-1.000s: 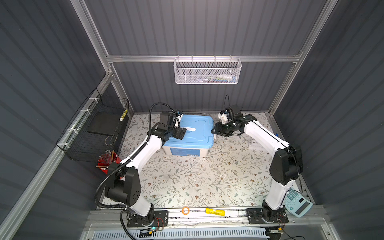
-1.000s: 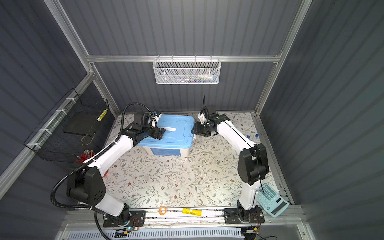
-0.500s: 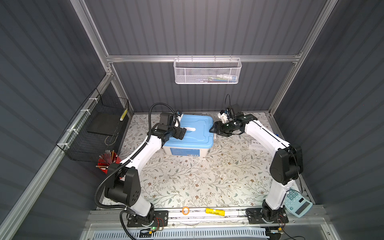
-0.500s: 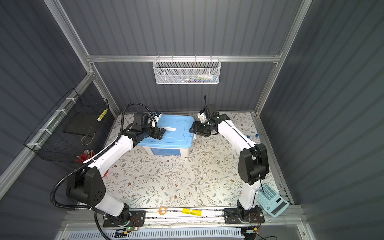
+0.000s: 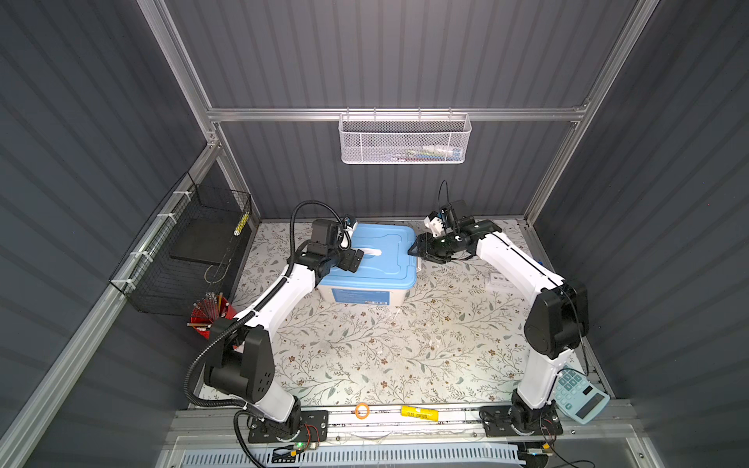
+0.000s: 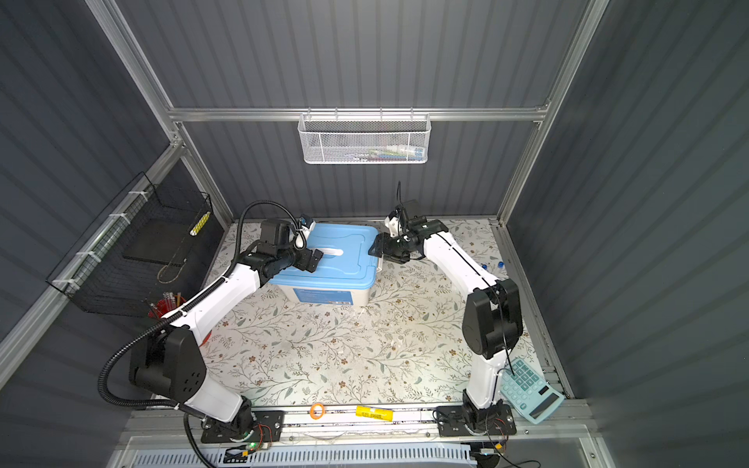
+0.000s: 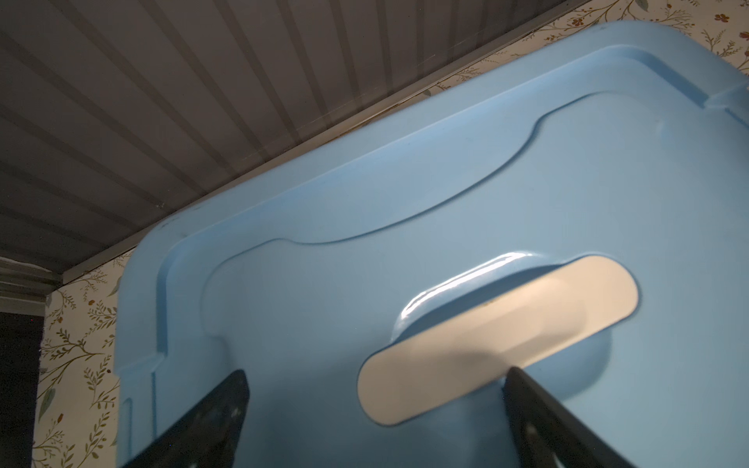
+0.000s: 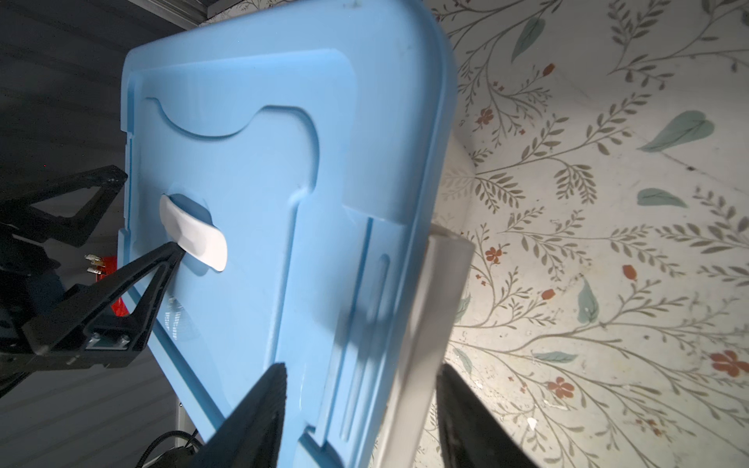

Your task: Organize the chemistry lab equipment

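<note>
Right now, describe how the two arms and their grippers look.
The left arm and right arm have white tubular links and bulky black joint housings. A ribbed black hose loops along the left; a thin black wire runs on the right. The left gripper and right gripper carry black triangular fingers with open cut-outs.

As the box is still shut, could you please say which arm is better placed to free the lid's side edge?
Probably the right: the right pincer straddles the edge of the lid and its white clip, while the left pincer hangs open over the handle.
</note>
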Controlling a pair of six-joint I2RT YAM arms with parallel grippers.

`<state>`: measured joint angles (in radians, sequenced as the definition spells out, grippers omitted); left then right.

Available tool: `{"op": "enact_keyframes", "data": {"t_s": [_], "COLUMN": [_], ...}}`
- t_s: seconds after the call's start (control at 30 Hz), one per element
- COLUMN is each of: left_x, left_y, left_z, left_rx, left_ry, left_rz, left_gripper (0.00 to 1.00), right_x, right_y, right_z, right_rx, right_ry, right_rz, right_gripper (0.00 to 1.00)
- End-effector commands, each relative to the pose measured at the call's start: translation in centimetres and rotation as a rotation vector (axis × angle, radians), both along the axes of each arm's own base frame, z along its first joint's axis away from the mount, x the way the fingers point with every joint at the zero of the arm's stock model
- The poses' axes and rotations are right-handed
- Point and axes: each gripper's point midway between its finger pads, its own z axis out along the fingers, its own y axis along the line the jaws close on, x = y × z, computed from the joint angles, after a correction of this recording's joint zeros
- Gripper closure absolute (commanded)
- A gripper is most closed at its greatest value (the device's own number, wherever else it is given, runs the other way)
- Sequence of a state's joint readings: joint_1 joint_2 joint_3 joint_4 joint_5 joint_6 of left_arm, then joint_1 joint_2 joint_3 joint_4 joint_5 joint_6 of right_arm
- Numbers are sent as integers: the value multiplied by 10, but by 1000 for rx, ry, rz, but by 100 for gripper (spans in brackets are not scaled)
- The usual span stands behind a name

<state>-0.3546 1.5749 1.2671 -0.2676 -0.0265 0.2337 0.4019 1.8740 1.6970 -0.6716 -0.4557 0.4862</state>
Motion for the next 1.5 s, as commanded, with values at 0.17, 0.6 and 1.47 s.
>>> {"op": "enact_keyframes", "data": {"t_s": [0.17,0.6,1.47], "left_x": [-17,-18,-19], "left_y": [2,2,8], "left_z": [-18,-19,-19], "left_rx": [39,39,68], "left_ry": [69,72,74], "left_rz": [-26,-28,-15], "left_gripper": [2,2,2], "right_x": [0,-6,1], "right_y": [6,-9,8], "right_z": [-8,-18,-21], "right_rx": [-19,-10,112], "right_ry": [18,0,-1], "right_rz": [11,-7,-5], "right_gripper": [42,21,39]}}
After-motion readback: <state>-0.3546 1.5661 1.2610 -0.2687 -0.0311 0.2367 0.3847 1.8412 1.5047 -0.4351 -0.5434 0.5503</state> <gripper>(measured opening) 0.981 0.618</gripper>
